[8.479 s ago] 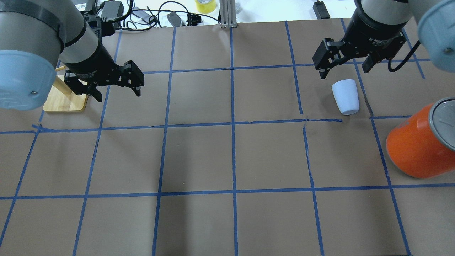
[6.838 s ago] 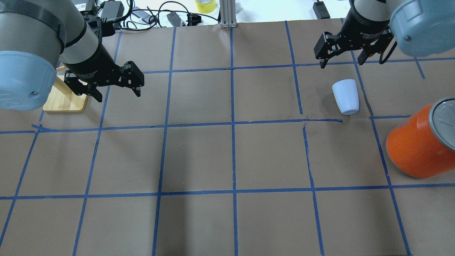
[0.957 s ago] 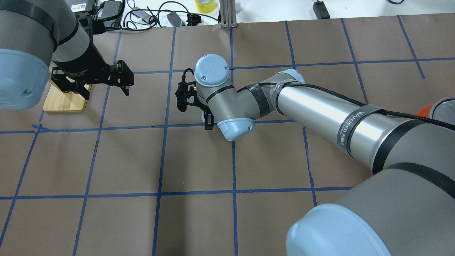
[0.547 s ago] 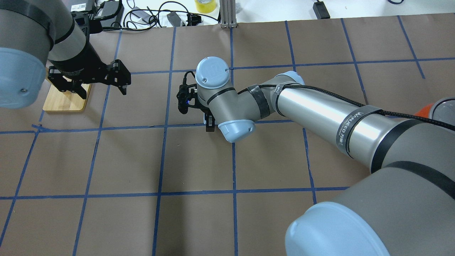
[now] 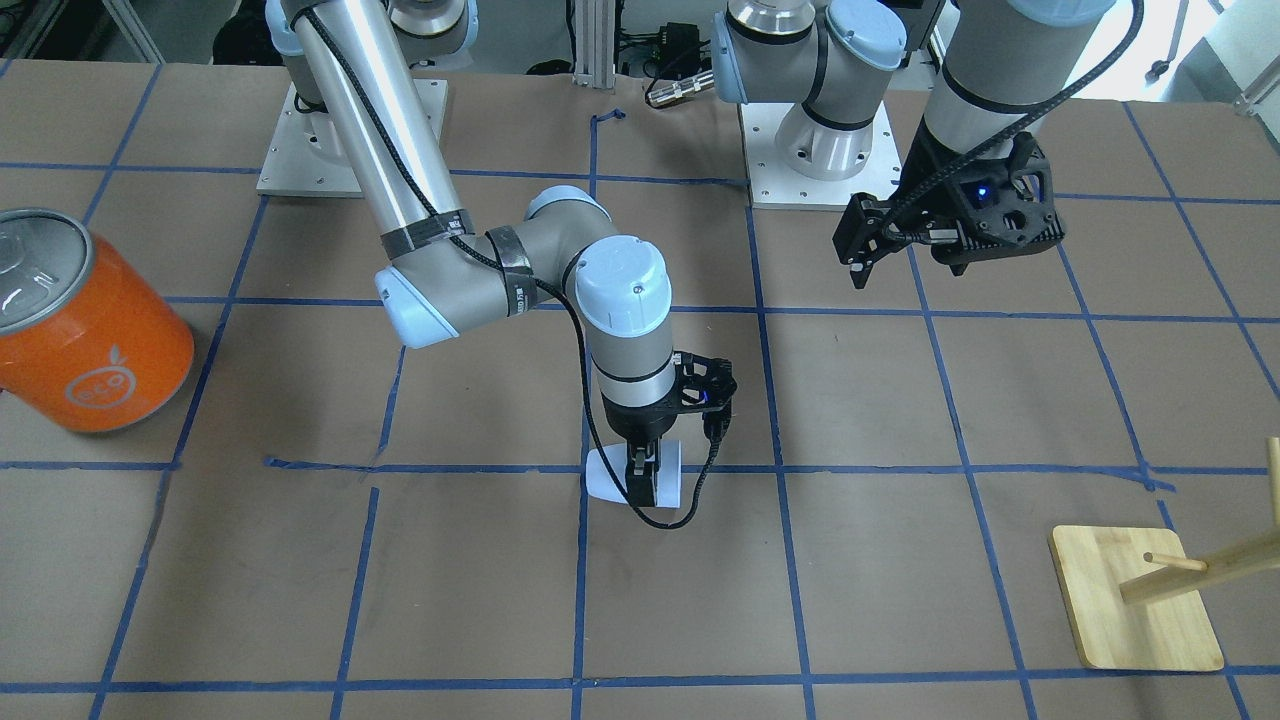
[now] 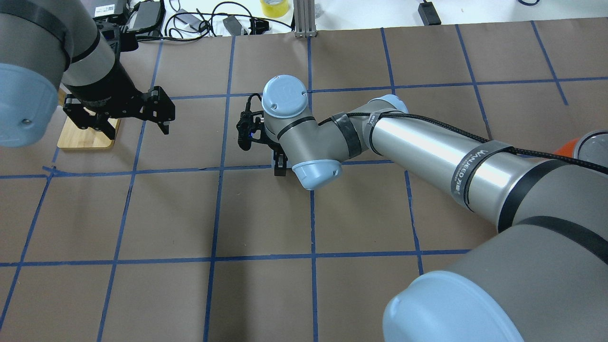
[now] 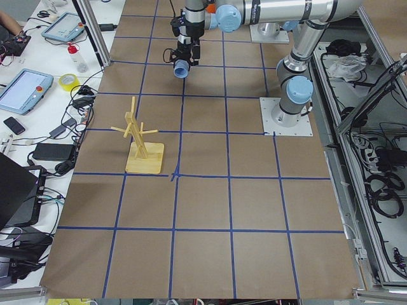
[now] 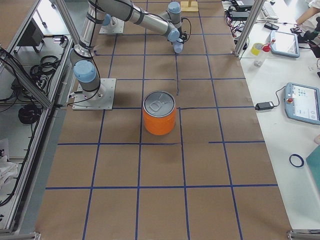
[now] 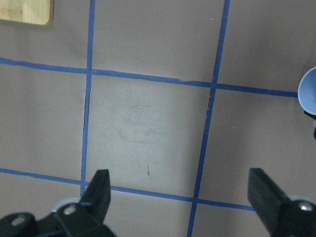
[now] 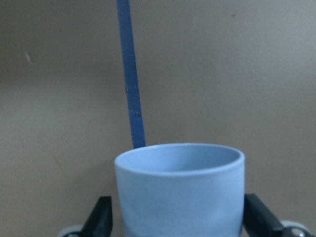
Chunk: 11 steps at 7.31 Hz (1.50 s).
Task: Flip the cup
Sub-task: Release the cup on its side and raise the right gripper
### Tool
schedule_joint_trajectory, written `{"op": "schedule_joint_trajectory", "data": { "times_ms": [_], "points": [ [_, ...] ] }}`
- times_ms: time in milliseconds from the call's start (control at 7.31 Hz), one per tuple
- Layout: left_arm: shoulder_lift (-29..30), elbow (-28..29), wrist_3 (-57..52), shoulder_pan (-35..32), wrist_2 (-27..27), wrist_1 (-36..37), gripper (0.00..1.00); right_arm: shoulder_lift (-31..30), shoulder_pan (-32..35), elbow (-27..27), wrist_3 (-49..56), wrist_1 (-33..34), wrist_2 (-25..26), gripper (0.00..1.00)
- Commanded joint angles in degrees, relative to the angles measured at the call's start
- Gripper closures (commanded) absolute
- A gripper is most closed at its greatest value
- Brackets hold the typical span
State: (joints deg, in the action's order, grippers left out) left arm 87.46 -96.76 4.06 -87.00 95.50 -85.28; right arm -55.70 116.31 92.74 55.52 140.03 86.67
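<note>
The cup is between the right gripper's opening fingers near the table's middle, mouth sideways, likely mid-turn. The left gripper hangs spread and empty, well apart on the left.

cup: I read it as plain pale blue-white, a shade bluer inside.
right hand: black fingers on my feed.
left hand: black too, with a small blue light glowing on its housing.
right arm: silver tube, grey joints, pale blue caps, black bands.
worktop: brown paper, gridded with blue tape.
can: orange, with a white fruit logo and a silver-grey lid.
stand: light yellowish wood.
tape roll: yellow.
</note>
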Motion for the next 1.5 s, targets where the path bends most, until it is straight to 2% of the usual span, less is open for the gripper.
{"op": "schedule_joint_trajectory", "data": {
  "times_ms": [0, 137, 410, 547, 684, 957, 1094, 1231, 1368],
  "points": [
    [-0.2, -0.1, 0.1, 0.0, 0.0, -0.3, 0.0, -1.5, -0.5, -0.3, -4.7, -0.6, -0.1, 0.0],
    [0.1, 0.2, 0.1, 0.0, 0.0, -1.5, 0.0, -3.2, -1.5, -0.4, -5.2, -1.0, -0.1, 0.0],
    [1.1, 0.2, -0.2, 0.3, -0.5, -0.4, 0.0, -10.0, -6.2, -1.0, -5.0, -12.3, -0.2, 0.0],
    [2.1, -0.2, 0.5, 0.3, -0.8, 3.0, 0.0, -14.3, -9.7, -0.8, -5.6, -20.0, -0.2, 0.0],
    [2.9, -0.3, 0.6, 0.3, -1.2, 3.5, 0.0, -19.0, -13.7, -0.9, -9.2, -26.2, 0.2, 0.0],
    [8.4, -1.1, -0.5, 0.2, -11.7, 13.2, 0.0, -28.8, -21.2, -1.0, -12.2, -38.1, -0.1, 0.0],
    [11.8, -1.5, -0.1, 0.3, -18.2, 18.9, 0.0, -33.0, -23.3, -0.8, -18.2, -45.5, 0.6, 0.0],
    [15.7, -1.3, 0.0, 0.2, -24.1, 20.8, 0.0, -35.5, -23.8, -0.7, -21.4, -48.4, 1.2, 0.0],
    [19.8, -1.5, 0.5, 0.0, -25.8, 28.1, 0.0, -38.9, -23.9, -1.0, -21.7, -48.1, 2.7, 0.0]
  ]
}}
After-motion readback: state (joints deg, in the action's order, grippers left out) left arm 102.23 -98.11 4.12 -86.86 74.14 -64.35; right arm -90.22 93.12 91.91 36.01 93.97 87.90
